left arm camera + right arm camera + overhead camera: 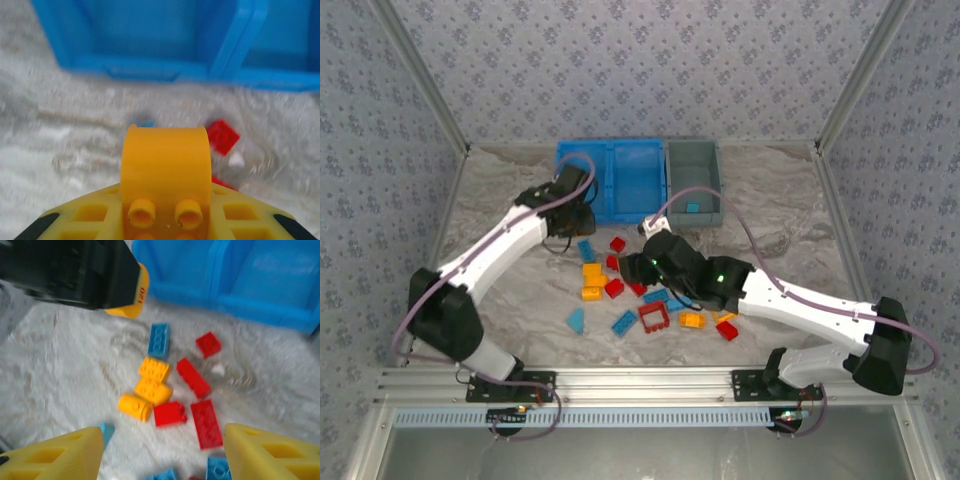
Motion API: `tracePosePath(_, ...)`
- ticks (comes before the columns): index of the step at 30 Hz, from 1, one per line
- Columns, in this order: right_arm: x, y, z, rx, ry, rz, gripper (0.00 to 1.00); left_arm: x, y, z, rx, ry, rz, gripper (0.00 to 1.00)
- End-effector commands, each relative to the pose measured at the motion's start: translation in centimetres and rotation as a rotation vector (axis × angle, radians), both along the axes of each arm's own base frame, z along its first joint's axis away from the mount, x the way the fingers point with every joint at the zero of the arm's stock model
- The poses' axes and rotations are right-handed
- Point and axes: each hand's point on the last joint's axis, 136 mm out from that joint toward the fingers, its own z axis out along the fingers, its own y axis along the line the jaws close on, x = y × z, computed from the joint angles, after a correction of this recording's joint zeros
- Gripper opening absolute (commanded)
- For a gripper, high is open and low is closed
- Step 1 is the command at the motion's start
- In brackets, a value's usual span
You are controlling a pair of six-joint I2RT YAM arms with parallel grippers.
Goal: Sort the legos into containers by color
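Sorting is barely starting: the left gripper [165, 202], jaws clasping an orange-yellow brick [165, 157], is hovering just before the blue bin [145, 67]; the right gripper [162, 452], jaws released, is hanging over legos [591, 272] lying unsorted nearby.

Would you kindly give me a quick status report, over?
Left hand shut on orange-yellow brick, short of blue bin. Right hand open above loose bricks. Nothing in the way.
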Motion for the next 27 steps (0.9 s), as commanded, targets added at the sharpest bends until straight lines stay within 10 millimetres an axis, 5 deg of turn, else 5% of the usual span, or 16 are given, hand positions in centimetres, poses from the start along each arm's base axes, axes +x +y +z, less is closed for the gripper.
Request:
tracePosePath(1,2.2,-1.2,0.7,-0.057,-0.047,-0.075,0.67,4.1,0.2,-0.5,0.043,-0.001,-0.016,0.29)
tracePosePath(7,2.8,-1.4,0.2,-0.067,-0.027,-0.095,0.67,10.4,0.3,-2.6,0.049,0.035,-0.001,0.3)
tracePosePath(12,2.8,-1.5,-0.8,-0.067,-0.006,-0.094,0.67,12.8,-0.4,-5.4,0.013,0.079,-0.011,0.32)
tracePosePath(23,2.2,2.1,-1.5,-0.031,-0.048,0.043,0.68,13.4,-0.6,-8.7,-0.04,0.172,-0.011,0.39)
tracePosePath(27,2.1,4.5,-2.3,-0.137,-0.095,0.098,0.69,13.2,-0.4,-8.9,-0.037,0.183,-0.004,0.52)
